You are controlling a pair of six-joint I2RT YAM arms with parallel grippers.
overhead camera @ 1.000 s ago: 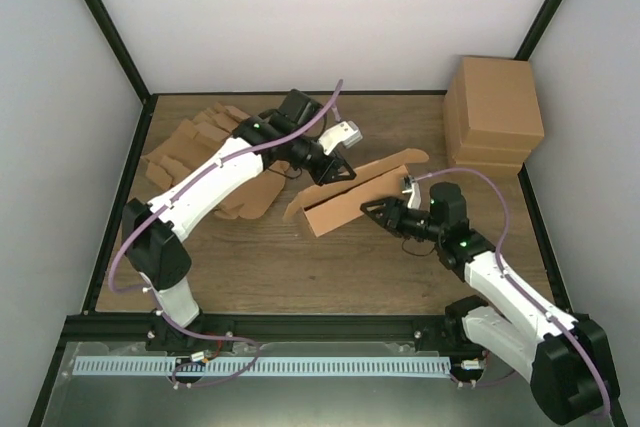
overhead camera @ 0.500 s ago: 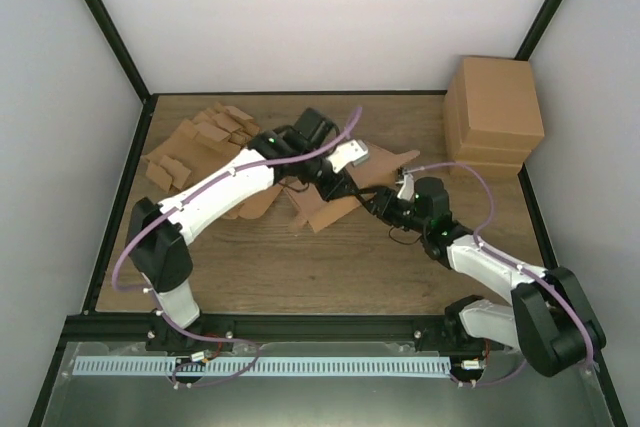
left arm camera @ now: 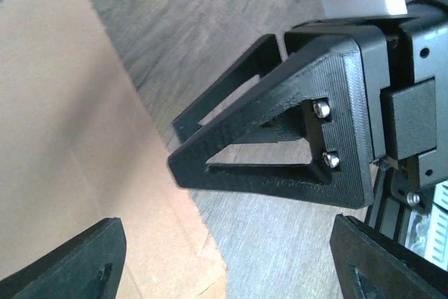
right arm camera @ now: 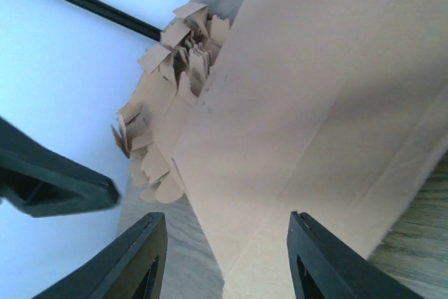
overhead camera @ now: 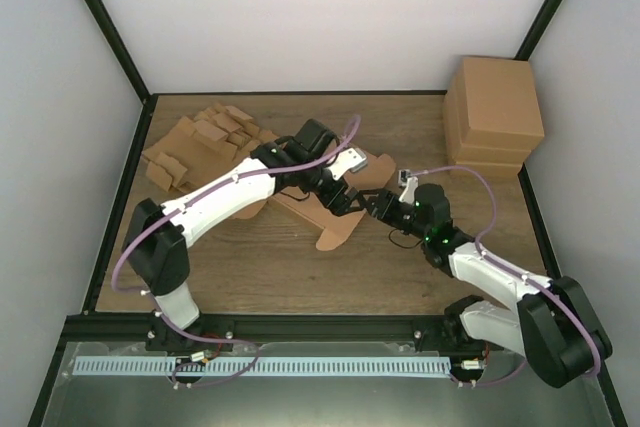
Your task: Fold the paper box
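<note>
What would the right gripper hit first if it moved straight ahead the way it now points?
The paper box. In the right wrist view its brown panel fills the space ahead of the open right gripper, so contact would probably come soon; exact depth is unclear.

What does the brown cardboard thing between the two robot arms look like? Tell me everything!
The paper box is plain brown cardboard, one cut piece with rounded flaps, fold creases and no print. It is only partly folded: one panel tilts up off the wooden table near the middle. The left tool and the right tool are open right beside it. I cannot tell whether either one touches it.
</note>
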